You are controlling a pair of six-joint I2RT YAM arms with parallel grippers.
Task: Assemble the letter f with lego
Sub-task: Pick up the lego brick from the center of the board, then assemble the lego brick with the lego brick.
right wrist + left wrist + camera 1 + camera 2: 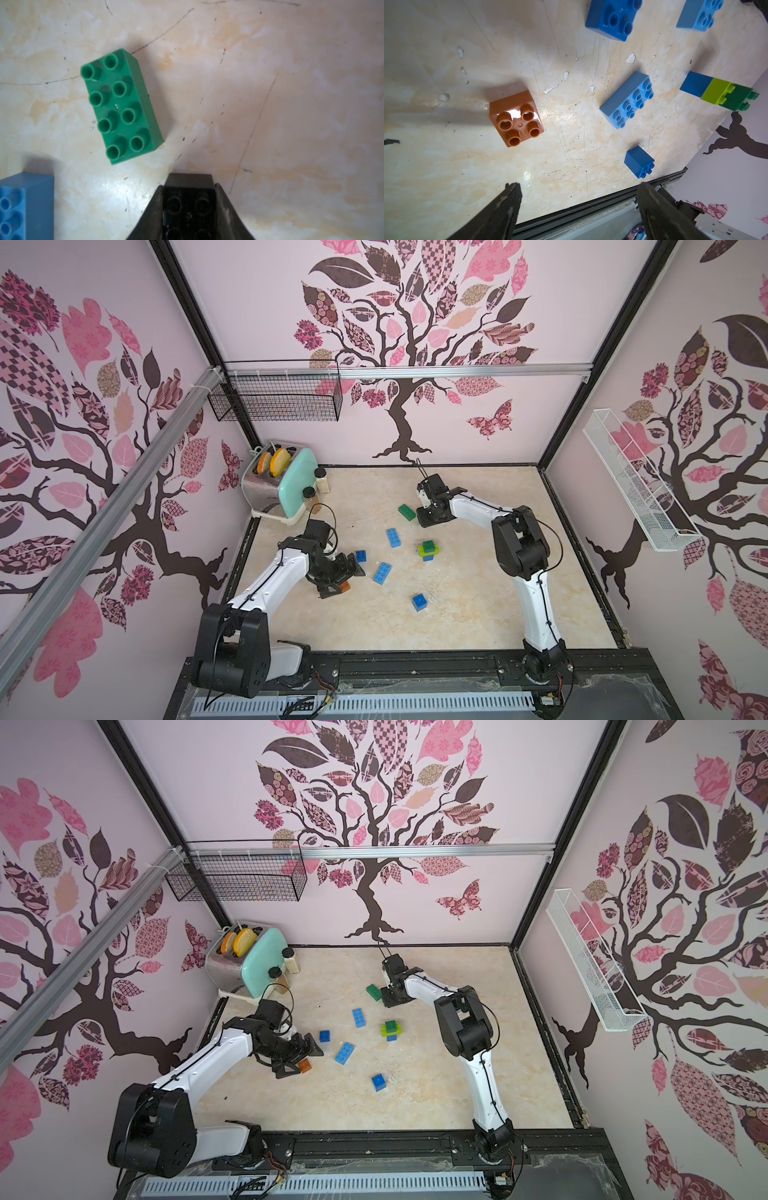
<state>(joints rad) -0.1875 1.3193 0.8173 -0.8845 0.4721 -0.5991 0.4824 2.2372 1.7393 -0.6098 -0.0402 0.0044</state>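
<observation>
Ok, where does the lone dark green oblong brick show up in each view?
Both top views: dark green brick, on the table just beside the right gripper.
Left wrist: not in it.
Right wrist: studs up, beyond the gripped black brick.
Shared landmark: the light blue oblong brick nearby.

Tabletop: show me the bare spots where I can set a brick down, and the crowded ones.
Bare: the front strip of the table between the small blue brick and the front rail; the back strip between the toaster and the right end effector, shut on a black brick. Crowded: the middle, around the long blue bricks and the stack.
</observation>
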